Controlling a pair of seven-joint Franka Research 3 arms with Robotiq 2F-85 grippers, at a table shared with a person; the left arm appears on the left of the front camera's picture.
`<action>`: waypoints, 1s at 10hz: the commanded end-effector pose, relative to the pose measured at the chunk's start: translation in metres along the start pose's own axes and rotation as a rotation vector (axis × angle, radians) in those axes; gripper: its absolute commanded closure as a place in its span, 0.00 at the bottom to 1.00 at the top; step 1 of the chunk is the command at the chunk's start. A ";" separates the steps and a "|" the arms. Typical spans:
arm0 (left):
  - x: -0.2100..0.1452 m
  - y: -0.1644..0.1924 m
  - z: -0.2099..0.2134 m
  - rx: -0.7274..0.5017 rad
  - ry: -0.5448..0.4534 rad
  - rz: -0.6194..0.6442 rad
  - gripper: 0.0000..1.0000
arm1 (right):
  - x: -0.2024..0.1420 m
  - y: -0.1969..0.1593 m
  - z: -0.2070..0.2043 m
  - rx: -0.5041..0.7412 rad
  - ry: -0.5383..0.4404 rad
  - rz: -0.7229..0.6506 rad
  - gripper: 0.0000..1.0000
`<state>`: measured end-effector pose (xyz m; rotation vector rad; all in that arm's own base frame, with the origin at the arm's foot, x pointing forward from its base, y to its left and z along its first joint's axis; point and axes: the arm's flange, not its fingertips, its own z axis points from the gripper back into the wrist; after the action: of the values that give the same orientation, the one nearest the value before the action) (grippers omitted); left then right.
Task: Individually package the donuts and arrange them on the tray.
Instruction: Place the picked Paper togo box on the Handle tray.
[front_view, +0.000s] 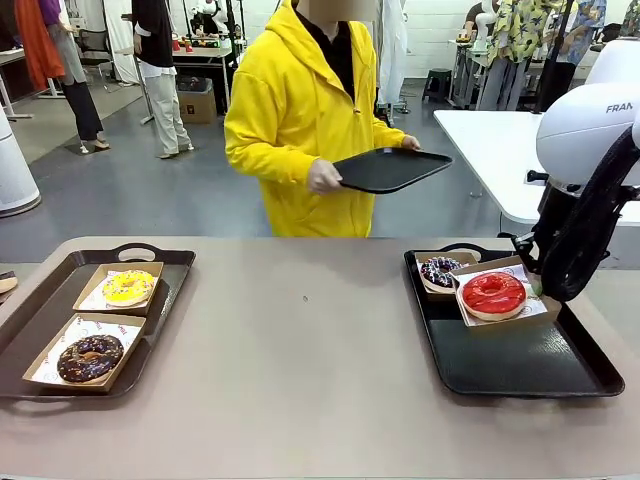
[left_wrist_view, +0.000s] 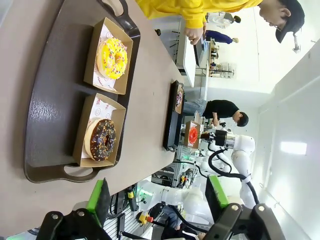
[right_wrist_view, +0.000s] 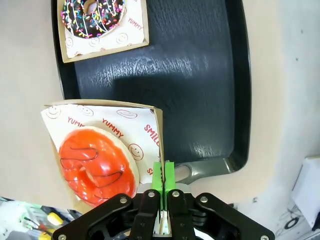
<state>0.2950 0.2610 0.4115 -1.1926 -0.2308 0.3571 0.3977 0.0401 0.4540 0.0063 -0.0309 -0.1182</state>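
The right gripper (right_wrist_view: 162, 172) jaws are pinching the box (right_wrist_view: 156, 150) holding the red donut (right_wrist_view: 97, 165); the left gripper (left_wrist_view: 157, 197) jaws are standing wide apart.

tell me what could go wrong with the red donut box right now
The right end effector pinches only the corner edge of the red donut's box, which overhangs the black tray's rim, so the box could tilt and slide the red donut out, or bump the purple donut's box close by.
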 end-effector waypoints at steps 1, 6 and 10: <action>-0.001 -0.001 0.002 -0.016 -0.007 -0.008 0.00 | -0.004 0.001 0.002 0.010 0.004 -0.017 0.98; -0.001 -0.001 0.002 -0.016 -0.007 -0.008 0.00 | 0.004 -0.006 -0.008 0.017 -0.021 0.054 0.98; -0.001 -0.001 0.002 -0.016 -0.007 -0.008 0.00 | 0.021 -0.012 -0.043 0.006 -0.011 0.004 0.98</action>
<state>0.2949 0.2611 0.4115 -1.1928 -0.2308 0.3572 0.4148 0.0291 0.4245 0.0151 -0.0325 -0.1187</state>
